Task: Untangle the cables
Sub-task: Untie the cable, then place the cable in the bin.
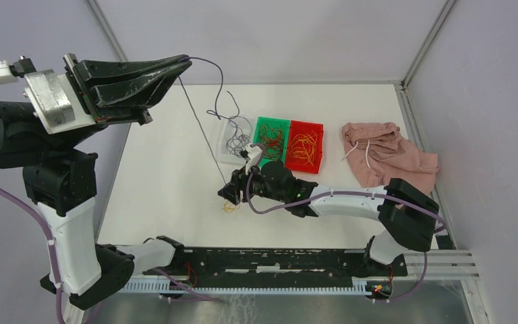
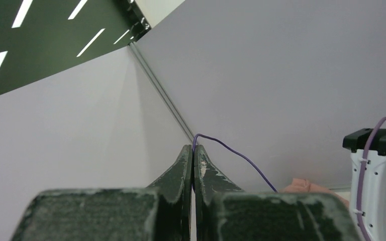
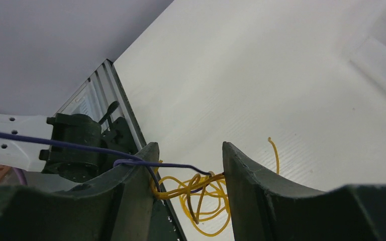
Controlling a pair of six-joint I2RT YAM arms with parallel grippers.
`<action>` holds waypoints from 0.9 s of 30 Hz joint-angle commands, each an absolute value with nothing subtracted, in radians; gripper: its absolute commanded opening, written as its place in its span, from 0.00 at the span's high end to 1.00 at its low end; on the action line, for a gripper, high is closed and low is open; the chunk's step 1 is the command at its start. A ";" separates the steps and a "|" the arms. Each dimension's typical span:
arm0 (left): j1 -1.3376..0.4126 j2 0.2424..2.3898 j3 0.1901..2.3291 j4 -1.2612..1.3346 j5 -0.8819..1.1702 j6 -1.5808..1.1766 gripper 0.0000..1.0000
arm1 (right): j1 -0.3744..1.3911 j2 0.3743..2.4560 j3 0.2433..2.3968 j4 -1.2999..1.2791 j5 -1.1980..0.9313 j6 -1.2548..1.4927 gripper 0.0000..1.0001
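Note:
My left gripper is raised high at the far left and is shut partway along a dark purple cable, pinched at the fingertips. That cable runs down across the table to a small clump of yellow cables. My right gripper is low over this clump. In the right wrist view its jaws stand apart around the yellow clump. The purple cable crosses over the left finger into the tangle.
Three small bins stand in a row at mid-table: a clear one with dark cables, a green one with dark red ones, a red one with yellow ones. A pink cloth with a white drawstring lies to their right.

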State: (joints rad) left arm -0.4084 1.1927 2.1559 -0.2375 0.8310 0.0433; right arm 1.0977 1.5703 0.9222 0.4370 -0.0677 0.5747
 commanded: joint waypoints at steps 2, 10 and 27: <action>-0.411 1.211 2.262 -0.139 0.655 0.077 0.97 | 1.100 1.622 0.822 0.492 -0.019 0.573 0.45; -0.411 1.240 2.315 -0.017 0.418 0.262 0.97 | 1.101 1.629 0.666 0.578 0.020 0.589 0.39; -0.410 1.243 2.180 -0.031 0.365 0.412 0.97 | 1.101 1.447 0.595 0.504 0.086 0.545 0.34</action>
